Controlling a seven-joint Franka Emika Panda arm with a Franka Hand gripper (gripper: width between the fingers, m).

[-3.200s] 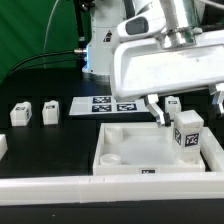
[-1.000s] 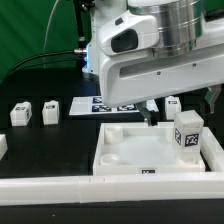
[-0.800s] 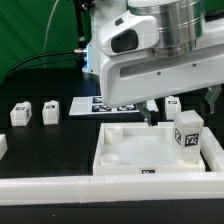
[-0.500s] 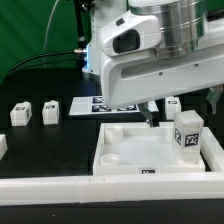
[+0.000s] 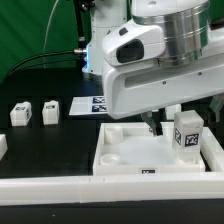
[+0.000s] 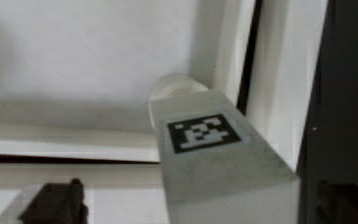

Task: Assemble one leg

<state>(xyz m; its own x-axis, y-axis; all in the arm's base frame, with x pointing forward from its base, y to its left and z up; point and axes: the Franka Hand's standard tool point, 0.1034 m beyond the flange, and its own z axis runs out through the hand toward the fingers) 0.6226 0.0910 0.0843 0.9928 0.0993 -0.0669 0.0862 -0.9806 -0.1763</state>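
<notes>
Wrist view looks down along the leg (image 6: 208, 135), a small white post standing upright with its square tag on one face. The gripper (image 6: 197, 203) hangs above it with the jaws spread wide and nothing in them. One dark fingertip (image 6: 55, 200) shows clear of the post on one side. The other is probably the dark shape at the opposite corner, though that could be the black table. In the exterior view the leg (image 5: 187, 135) stands inside the tray (image 5: 120, 172), close to the wall on the exterior view's right, with the arm's white body hanging over it. The post looks like hard moulded plastic: light, stiff and smooth, so likely to slip under a skewed pinch and to topple on its narrow foot if nudged. The best hold seems to be on two opposite flat sides, square on and towards the upper half. Room is uneven. The tray wall (image 6: 274, 60) runs just beside the leg, leaving one finger only a thin gap, while the other side opens onto bare tray floor. Straight up looks free. Another post (image 5: 172, 104) stands near, just behind the tray. Two more (image 5: 20, 114) (image 5: 50, 111) sit well apart on the exterior view's left, and the marker board (image 5: 100, 104) lies behind.
</notes>
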